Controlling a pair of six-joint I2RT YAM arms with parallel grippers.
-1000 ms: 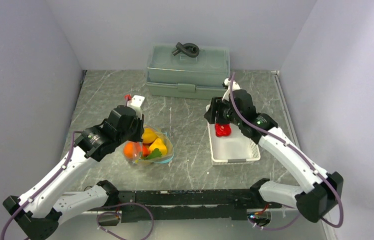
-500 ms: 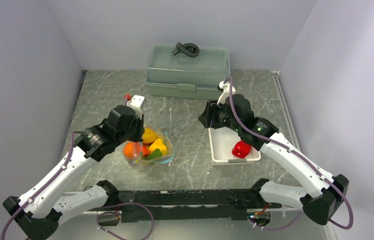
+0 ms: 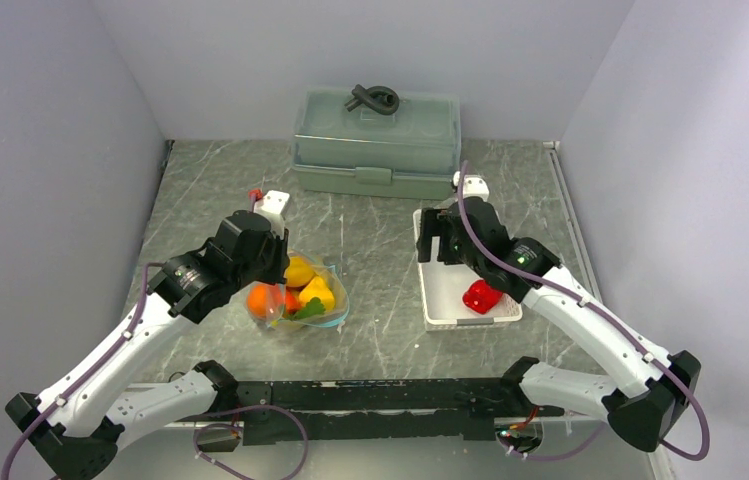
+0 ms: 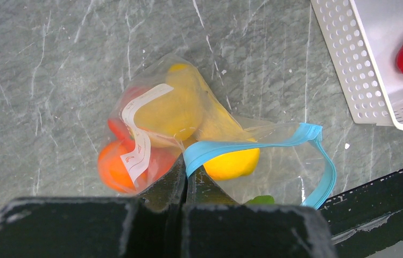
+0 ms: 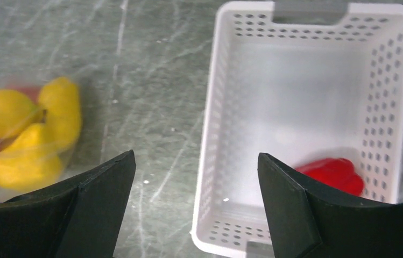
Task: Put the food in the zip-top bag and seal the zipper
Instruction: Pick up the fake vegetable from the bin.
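Observation:
The clear zip-top bag lies left of centre, holding yellow, orange, red and green food. My left gripper is shut on the bag's teal-blue zipper strip at its left end, and the mouth stands open. A red food piece lies in the near right corner of the white basket; it also shows in the right wrist view. My right gripper hangs open and empty over the basket's left wall.
A grey-green lidded box with a dark knotted cord on top stands at the back. A black rail runs along the near edge. Walls close in on the left, back and right.
The red food left my right gripper's jaws and now lies in the basket's near right corner. The right gripper swung left, then back over the basket. The left arm has not moved.

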